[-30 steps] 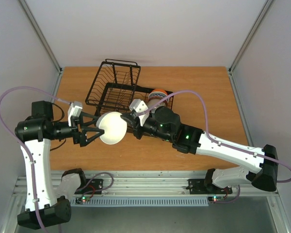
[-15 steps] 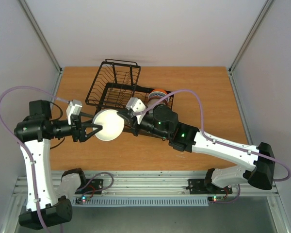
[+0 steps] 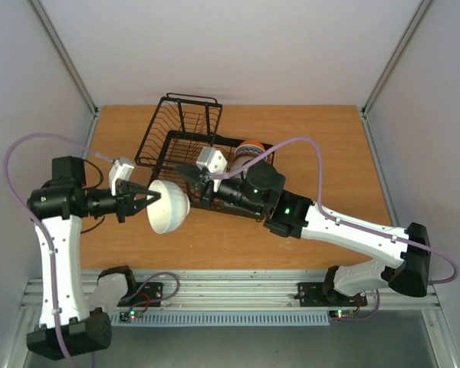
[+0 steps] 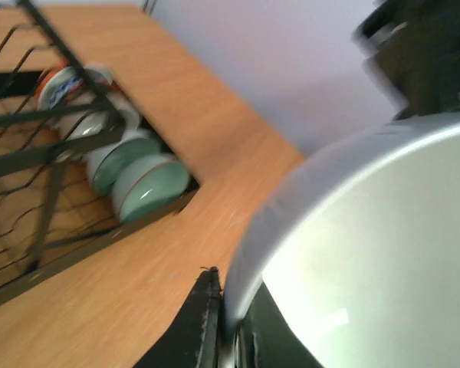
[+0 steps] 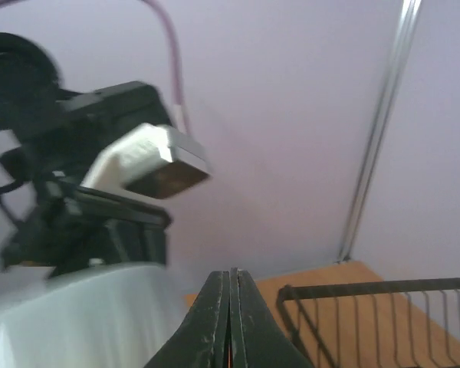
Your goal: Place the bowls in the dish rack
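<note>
My left gripper (image 3: 149,197) is shut on the rim of a plain white bowl (image 3: 169,207), held tilted above the table in front of the dish rack (image 3: 178,136). In the left wrist view the white bowl (image 4: 368,253) fills the right side, its rim pinched between my left gripper (image 4: 231,318) fingers. My right gripper (image 3: 182,172) hangs shut and empty just beside that bowl, over the rack's front edge; the right wrist view shows its gripper (image 5: 231,274) closed on nothing, with the white bowl (image 5: 69,318) below left. Green bowls (image 4: 142,184) and an orange-rimmed bowl (image 3: 250,149) stand in the rack.
The rack's smaller basket section (image 3: 190,115) sits at the back. The right arm (image 3: 330,222) stretches diagonally across the table's right half. The table's left edge (image 3: 92,146) and side wall are close behind my left arm.
The left gripper has closed on the white bowl's rim and the bowl has tipped over. The right gripper has drawn away from the bowl, up toward the rack.
</note>
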Motion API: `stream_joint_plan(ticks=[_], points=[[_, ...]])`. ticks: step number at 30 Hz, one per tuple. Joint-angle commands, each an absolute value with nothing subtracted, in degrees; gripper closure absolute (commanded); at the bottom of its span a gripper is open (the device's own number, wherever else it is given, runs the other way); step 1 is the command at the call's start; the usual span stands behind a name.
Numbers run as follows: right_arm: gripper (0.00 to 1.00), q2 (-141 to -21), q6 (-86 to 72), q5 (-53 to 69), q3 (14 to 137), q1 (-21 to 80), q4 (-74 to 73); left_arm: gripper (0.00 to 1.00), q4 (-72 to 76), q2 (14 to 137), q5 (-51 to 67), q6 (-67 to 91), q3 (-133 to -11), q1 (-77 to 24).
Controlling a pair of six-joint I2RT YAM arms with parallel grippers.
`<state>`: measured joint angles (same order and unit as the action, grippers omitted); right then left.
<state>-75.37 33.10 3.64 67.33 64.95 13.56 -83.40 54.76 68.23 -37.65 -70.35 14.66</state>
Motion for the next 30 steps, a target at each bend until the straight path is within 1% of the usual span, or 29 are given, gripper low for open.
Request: stream_joint_plan(ticks=[1,13,17,18,19,20,21,22,23,25,27,30], points=[[0.99,-77.8,32.99,2.62,68.29,63.31,15.12,0.99,-85.98,52.04,78.64,-38.88,-71.19,13.18],[0.99,-78.71,32.9,2.13,67.97,63.11,15.05,0.99,-84.17,51.04,78.23,-37.2,-70.79,13.18],[0.99,-78.14,32.83,-2.62,68.45,63.11,11.12,1.0,-82.28,50.35,76.99,-35.39,-70.41,13.17],[0.96,-77.77,32.57,-4.41,68.85,63.04,9.17,0.99,-81.39,49.74,76.28,-35.34,-69.94,13.15],[0.91,-77.25,32.02,-6.66,68.98,62.9,7.1,0.99,-78.49,48.89,75.73,-34.48,-68.67,13.18],[0.79,-76.54,30.85,-8.93,69.18,62.62,5.01,1.0,-75.1,47.78,74.93,-32.42,-67.09,13.18],[0.71,-75.85,29.32,-10.47,69.54,62.13,2.41,1.0,-71.19,46.94,74.16,-28.33,-65.82,13.16],[0.65,-75.04,27.13,-11.47,70.06,61.41,-0.67,0.99,-69.44,46.22,73.19,-26.51,-65.18,13.18],[0.62,-74.32,24.86,-12.24,70.58,60.76,-5.0,1.0,-68.27,45.71,72.54,-25.69,-64.57,13.16],[0.59,-72.01,21.14,-12.6,70.64,59.64,-9.27,1.0,-65.21,45.48,71.26,-24.11,-63.4,13.16],[0.56,-69.89,18.99,-12.7,69.85,59.42,-11.31,0.99,-64.08,46.53,70.22,-24.14,-62.88,13.14],[0.47,-66.77,15.52,-12.24,68.93,59.18,-14.35,0.99,-64.22,49.64,70.06,-26.24,-62.68,13.18]])
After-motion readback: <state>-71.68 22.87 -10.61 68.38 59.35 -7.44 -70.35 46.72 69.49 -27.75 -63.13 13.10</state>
